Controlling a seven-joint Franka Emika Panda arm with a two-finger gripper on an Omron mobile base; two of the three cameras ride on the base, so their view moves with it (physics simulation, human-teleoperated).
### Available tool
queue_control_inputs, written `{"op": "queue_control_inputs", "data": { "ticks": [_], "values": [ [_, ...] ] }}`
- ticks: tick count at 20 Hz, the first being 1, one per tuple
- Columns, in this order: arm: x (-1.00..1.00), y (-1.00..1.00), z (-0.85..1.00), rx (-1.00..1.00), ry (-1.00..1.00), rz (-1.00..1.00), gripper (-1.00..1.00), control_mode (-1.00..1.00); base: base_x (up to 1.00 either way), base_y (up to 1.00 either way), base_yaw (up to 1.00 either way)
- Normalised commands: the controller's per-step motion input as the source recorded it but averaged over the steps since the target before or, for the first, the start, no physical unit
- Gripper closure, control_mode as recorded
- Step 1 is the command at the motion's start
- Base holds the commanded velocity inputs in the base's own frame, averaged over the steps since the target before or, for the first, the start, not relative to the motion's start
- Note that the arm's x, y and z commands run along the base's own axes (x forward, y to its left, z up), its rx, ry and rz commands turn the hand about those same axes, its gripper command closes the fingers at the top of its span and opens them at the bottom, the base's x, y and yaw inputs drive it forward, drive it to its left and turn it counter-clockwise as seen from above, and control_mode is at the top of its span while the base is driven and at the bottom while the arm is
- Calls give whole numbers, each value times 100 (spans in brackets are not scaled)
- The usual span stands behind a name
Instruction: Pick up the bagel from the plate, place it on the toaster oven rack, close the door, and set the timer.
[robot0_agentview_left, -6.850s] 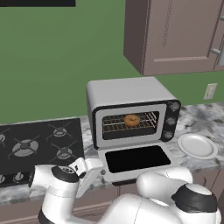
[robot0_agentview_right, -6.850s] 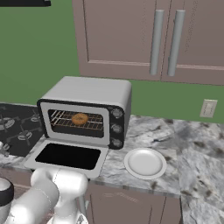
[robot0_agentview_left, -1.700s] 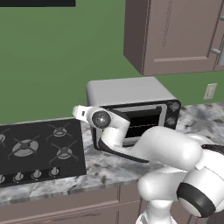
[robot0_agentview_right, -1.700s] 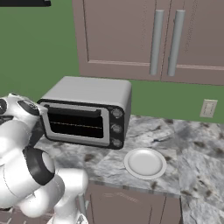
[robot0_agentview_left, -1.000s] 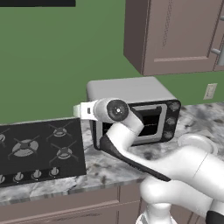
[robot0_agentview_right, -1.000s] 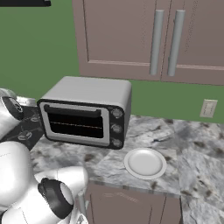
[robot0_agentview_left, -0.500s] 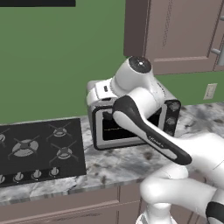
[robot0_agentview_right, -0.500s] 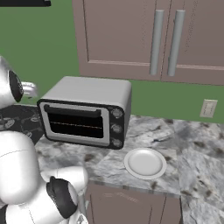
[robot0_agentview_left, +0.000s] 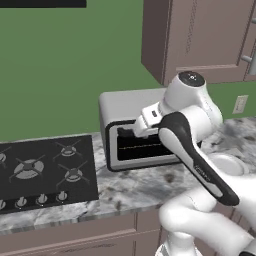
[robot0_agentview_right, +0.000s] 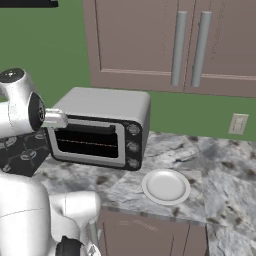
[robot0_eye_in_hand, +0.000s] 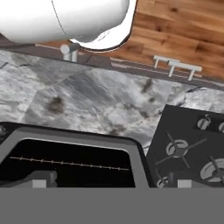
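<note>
The toaster oven (robot0_agentview_right: 102, 107) stands on the counter with its door (robot0_agentview_right: 87, 142) shut; the black bar handle (robot0_agentview_right: 85, 126) runs along the door's top. Through the dark glass a thin line of the toaster oven rack (robot0_agentview_right: 88, 142) shows. The bagel is hidden behind the door. The white plate (robot0_agentview_right: 166, 186) lies bare to the right of the oven. My gripper (robot0_agentview_left: 126, 132) hovers open at the door's upper left corner, holding nothing. In the hand view the gripper (robot0_eye_in_hand: 113, 183) looks down over the door (robot0_eye_in_hand: 65, 159), its tips wide apart.
Three round knobs (robot0_agentview_right: 132, 146) sit in a column on the oven's right panel. A black gas stovetop (robot0_agentview_left: 42, 165) lies left of the oven. Cabinets (robot0_agentview_right: 185, 42) hang above. My arm's white elbow (robot0_agentview_left: 192, 107) covers the oven's right side in the left base view.
The door, open with the bagel on the rack in the earliest frames, is shut. Over the last second my arm rose and swung right.
</note>
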Motion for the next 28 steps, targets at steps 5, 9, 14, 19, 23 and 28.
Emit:
{"op": "queue_control_inputs", "data": {
  "ticks": [5,9,14,19,23,28],
  "values": [
    [-27,-100,-74,-3,1,0,-100,-100,0,0,0],
    [-12,-99,-54,-4,0,0,-100,-100,0,0,0],
    [-1,-88,-38,-3,0,0,-100,-100,0,0,0],
    [0,-69,-35,-1,0,0,-100,-100,0,0,0],
    [9,-42,-44,-1,0,0,-100,-100,0,0,0],
    [33,-28,-35,0,0,0,-100,-100,0,0,0]
  ]
}}
